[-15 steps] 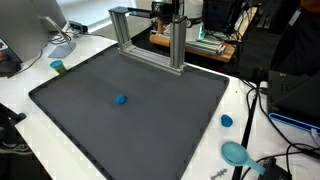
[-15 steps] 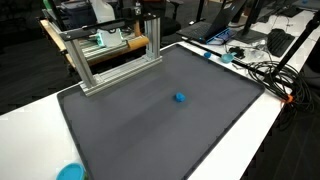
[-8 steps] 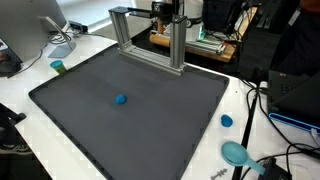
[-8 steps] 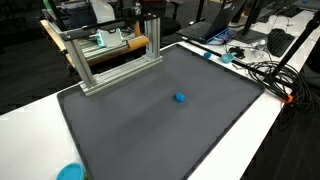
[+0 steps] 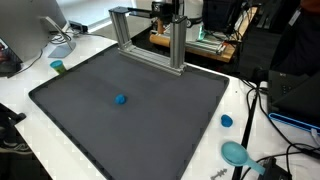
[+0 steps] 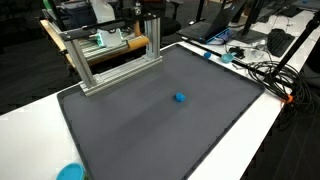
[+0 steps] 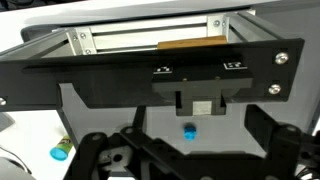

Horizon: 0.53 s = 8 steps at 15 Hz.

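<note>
A white counter (image 5: 18,92) carries a dark mat (image 5: 150,125). A metal frame (image 5: 181,45) stands on the mat's back edge, with cables (image 6: 265,72) beside it.

A small blue round object (image 5: 120,99) lies alone on the dark grey mat (image 5: 170,120) that covers the white worktop (image 5: 30,72). It is a bright, plain blue and too small to tell its exact shape. It touches nothing else. In both exterior views it sits near the mat's middle (image 6: 179,98), well apart from the aluminium frame (image 5: 178,45) at the mat's edge. In the wrist view it shows just under the frame's black crossbar (image 7: 110,78).
</note>
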### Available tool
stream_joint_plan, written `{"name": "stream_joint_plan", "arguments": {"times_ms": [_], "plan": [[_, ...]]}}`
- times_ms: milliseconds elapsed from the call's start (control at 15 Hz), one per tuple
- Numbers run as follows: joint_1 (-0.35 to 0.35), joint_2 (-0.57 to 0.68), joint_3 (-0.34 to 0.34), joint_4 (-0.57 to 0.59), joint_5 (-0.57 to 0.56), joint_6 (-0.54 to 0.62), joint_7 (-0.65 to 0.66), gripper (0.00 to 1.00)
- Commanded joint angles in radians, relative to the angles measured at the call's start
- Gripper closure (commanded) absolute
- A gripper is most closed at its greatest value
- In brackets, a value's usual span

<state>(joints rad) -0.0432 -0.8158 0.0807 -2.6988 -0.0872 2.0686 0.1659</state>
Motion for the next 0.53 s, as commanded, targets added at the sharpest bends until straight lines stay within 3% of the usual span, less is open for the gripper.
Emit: {"name": "stream_joint_plan", "arguments": {"times_ms": [0,467], "plan": [[0.037,-0.011,-0.034,-0.035,0.029,0.039,-0.055,0.0],[0.045,0.032,-0.068,-0.046,0.06,0.132,-0.082,0.0]]}}
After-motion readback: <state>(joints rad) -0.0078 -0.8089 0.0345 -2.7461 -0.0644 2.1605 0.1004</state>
